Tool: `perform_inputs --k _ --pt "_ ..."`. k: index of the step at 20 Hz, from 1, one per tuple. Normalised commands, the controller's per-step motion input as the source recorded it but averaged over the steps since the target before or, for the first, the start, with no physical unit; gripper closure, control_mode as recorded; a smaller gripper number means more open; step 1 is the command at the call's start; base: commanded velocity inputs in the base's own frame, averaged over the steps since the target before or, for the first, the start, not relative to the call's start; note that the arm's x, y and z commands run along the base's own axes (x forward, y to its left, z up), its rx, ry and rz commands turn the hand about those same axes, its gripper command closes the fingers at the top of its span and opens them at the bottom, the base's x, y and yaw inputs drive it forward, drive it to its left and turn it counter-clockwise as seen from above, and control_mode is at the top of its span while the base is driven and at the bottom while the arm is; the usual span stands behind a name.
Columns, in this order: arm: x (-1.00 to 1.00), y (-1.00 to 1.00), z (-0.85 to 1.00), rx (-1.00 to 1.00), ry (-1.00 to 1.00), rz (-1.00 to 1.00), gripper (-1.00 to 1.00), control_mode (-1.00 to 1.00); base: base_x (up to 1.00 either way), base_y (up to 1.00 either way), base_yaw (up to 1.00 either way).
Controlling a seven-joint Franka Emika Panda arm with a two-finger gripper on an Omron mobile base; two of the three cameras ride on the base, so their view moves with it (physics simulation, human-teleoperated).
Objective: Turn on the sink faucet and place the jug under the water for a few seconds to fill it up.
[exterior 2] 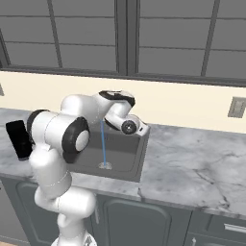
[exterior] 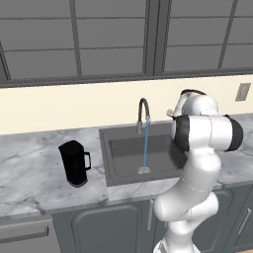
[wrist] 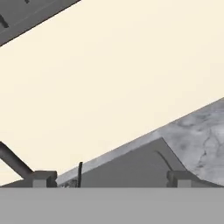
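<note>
Left base view shows water (exterior: 146, 148) running from the faucet (exterior: 143, 112) into the sink (exterior: 118, 163). My gripper (wrist: 109, 179) sits apart, empty. Next I reach left for the jug (exterior: 74, 163) on the counter (exterior: 29, 173).

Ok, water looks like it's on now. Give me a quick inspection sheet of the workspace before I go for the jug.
Surface: grey marble counter with the sink set into it.
Job's things: the sink faucet is running; the water falls in a thin straight stream into the basin. The jug stands upright on the counter beside the sink, apart from the stream.
Clutter: nothing seen.
Claw: the claw is open and holds nothing, fingertips apart, looking along the sink's rim toward the wall.
Cables: nothing seen.
Surroundings: cream wall, wall outlet, dark window panes above, grey cabinet doors below.
</note>
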Motion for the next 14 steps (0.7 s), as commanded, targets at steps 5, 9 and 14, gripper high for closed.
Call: perform_inputs --k 5,9,14 --pt "-0.97 0.0 0.46 -0.09 -0.01 0.0 -1.0 -1.0 0.0 0.0 0.0" --pt "-0.95 0.1 0.7 -0.09 0.0 0.07 -1.0 -1.0 0.0 0.0 0.0" --pt "-0.93 0.35 0.7 -0.1 0.06 0.18 -1.0 -1.0 0.0 0.0 0.0"
